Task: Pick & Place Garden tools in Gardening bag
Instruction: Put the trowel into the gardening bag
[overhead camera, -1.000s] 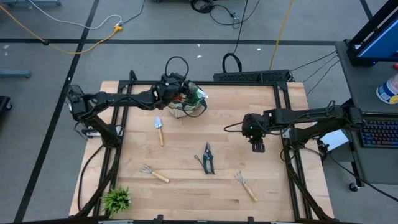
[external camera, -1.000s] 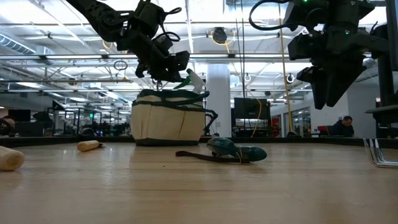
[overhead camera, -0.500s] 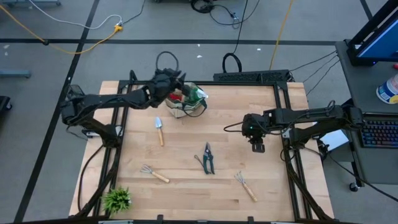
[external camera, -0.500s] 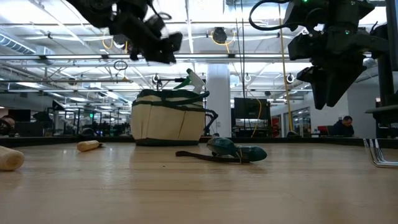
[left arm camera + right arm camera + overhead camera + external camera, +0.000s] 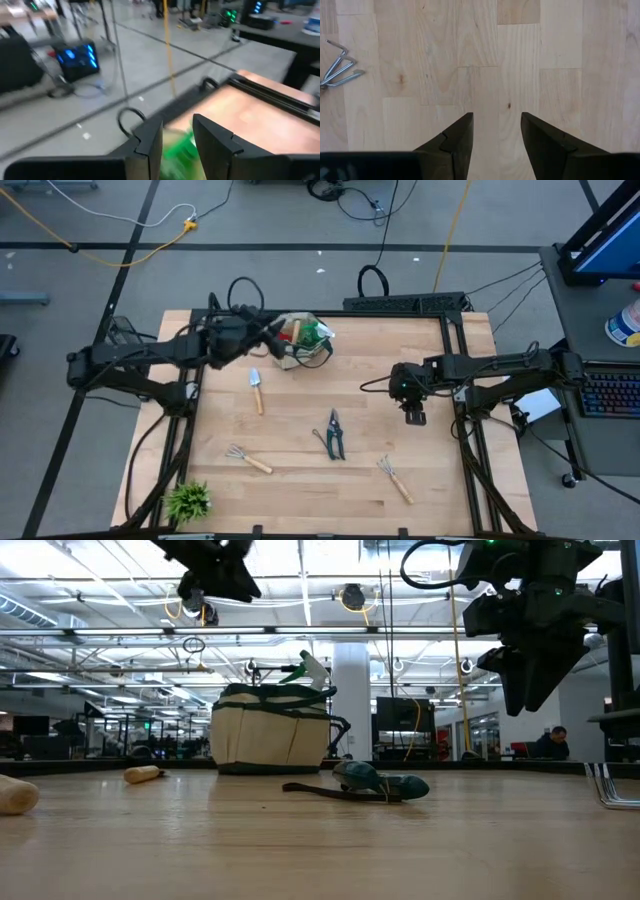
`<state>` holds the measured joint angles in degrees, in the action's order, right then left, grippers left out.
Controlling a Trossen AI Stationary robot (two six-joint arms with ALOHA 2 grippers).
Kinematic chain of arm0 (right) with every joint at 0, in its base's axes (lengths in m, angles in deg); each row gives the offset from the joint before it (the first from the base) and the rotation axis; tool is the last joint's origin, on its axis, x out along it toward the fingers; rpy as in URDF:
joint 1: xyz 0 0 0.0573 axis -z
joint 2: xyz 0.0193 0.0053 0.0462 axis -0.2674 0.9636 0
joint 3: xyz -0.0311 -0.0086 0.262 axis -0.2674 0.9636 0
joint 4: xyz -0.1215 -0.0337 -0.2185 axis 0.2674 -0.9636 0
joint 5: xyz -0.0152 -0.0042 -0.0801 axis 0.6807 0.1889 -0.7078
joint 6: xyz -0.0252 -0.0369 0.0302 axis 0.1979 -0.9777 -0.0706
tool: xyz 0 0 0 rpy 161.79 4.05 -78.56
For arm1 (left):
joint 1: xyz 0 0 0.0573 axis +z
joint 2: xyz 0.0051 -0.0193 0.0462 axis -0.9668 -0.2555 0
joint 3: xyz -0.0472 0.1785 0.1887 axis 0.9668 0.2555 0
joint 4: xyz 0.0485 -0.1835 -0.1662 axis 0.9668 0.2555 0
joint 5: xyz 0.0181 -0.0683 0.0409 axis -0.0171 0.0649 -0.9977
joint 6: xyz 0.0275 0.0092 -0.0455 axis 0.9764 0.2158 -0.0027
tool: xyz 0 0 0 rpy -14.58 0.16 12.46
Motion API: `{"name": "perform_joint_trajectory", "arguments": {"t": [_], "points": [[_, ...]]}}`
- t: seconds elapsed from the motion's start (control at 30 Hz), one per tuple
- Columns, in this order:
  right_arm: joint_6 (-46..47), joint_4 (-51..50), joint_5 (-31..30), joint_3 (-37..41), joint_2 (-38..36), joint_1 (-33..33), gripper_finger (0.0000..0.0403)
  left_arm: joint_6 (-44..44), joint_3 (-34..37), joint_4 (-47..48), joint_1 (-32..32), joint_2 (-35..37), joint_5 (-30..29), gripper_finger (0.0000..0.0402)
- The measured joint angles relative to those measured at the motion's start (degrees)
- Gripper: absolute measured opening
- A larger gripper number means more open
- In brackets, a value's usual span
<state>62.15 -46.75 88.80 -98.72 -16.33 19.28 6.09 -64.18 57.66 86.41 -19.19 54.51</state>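
**Four tools wait on the desk while both hands hang empty**

Four tools lie loose from above: a trowel with a wooden handle just below the gardening bag, dark pruning shears mid-desk, a hand rake toward the near left, a second hand rake toward the near right. They are spread well apart, which I judge leaves each one room for a clean approach. The round canvas bag sits at the far edge, red and green already showing in its mouth: gloves and a spray bottle, by the look of it. The left hand hovers just beside the bag on its left, empty. The right hand hangs over bare wood, right of the shears. A small leafy plant stands at the near left corner.

Down at desk level, the beige bag stands upright, its dark green handles arching below a white nozzle. The shears lie flat in front, teal grips glossy. Up top left, the left hand; I cannot tell its fingers here.

Left wrist: two dark fingers stand spread with nothing between, a blur of green beyond.

Right wrist: fingers parted over pale jointed planks, bent steel tines of a rake at the edge.
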Motion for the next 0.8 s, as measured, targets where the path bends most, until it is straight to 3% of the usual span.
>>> {"name": "perform_joint_trajectory", "arguments": {"t": [0.37,0.8], "points": [[0.0,0.0,0.0,0.0,0.0,0.0,0.0155,-23.3,0.0,21.2,-13.6,2.2,0.2,0.0115],[0.2,0.1,0.0,0.0,0.0,0.0,0.0155,-39.3,0.0,28.3,-23.6,2.2,0.3,0.0115]]}}
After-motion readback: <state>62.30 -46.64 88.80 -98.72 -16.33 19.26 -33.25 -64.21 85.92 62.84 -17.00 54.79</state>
